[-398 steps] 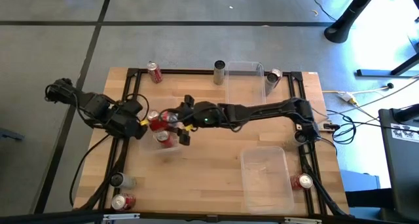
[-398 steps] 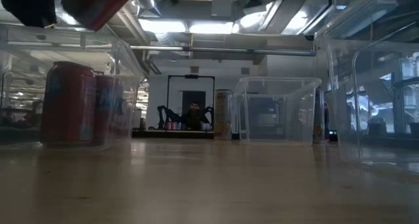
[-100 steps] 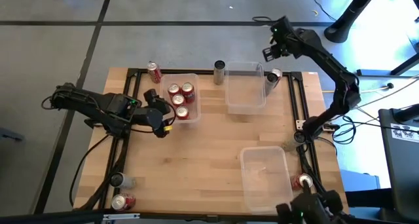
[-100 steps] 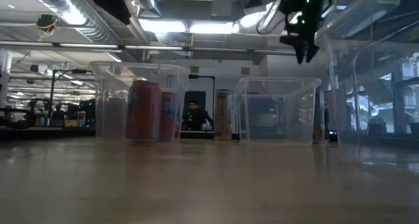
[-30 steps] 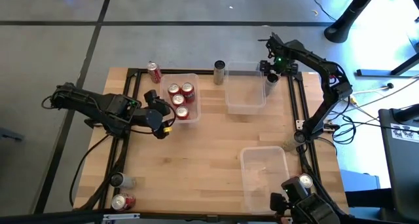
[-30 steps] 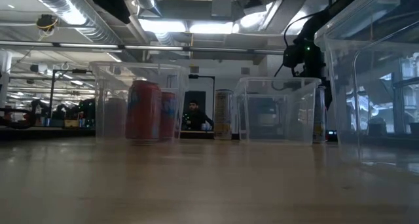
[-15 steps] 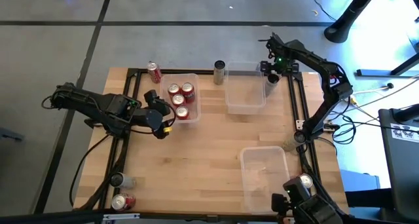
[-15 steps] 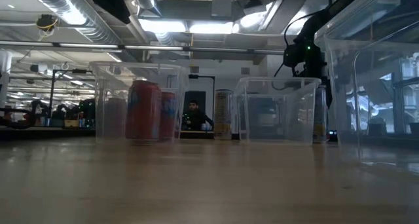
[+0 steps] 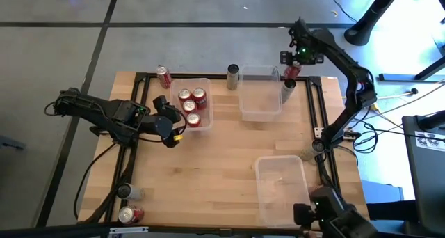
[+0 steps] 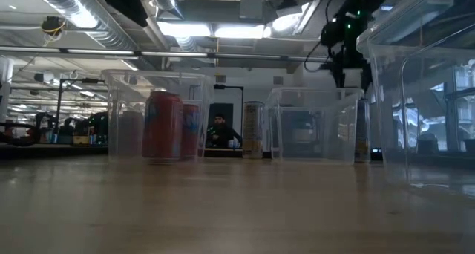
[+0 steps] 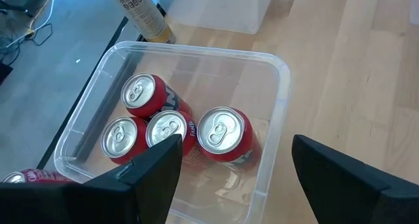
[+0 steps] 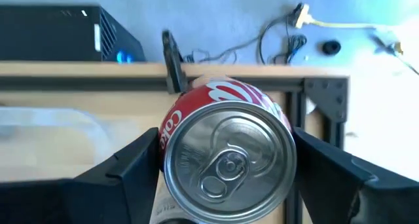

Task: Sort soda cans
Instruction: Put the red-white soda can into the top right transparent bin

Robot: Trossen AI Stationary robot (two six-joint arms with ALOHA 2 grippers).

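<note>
My right gripper (image 12: 228, 155) is shut on a red soda can (image 12: 226, 93) above the table's far right corner (image 9: 291, 72). It shows high up in the low view (image 10: 343, 57). My left gripper (image 11: 236, 145) hangs open above a clear bin (image 11: 278, 112) that holds several red cans (image 11: 222, 133). The bin stands at the far left (image 9: 201, 123), and these fingers touch nothing. More cans stand on their bases: a red one (image 9: 164, 76), a tall grey one (image 9: 233, 76), and a grey (image 9: 125, 191) and a red one (image 9: 128, 214) at the near left corner. My right gripper pinches the red can between its two fingers, one on each side of the can's wall (image 12: 171, 129), just below the silver top (image 12: 229, 158). The fingers come from above, pointing steeply down. The can hangs nearly upright, top up, lifted clear of the table.
An empty clear bin (image 9: 261, 109) stands at the far middle, just left of the raised can. Another clear bin (image 9: 281, 193) stands at the near right. A black frame (image 9: 323, 127) runs along the table's edges. Bare wood (image 9: 215, 168) lies in the middle.
My right gripper has moved across to the far right corner and gripped the red can, which is now lifted clear of the table. The wrist has turned a lot.
</note>
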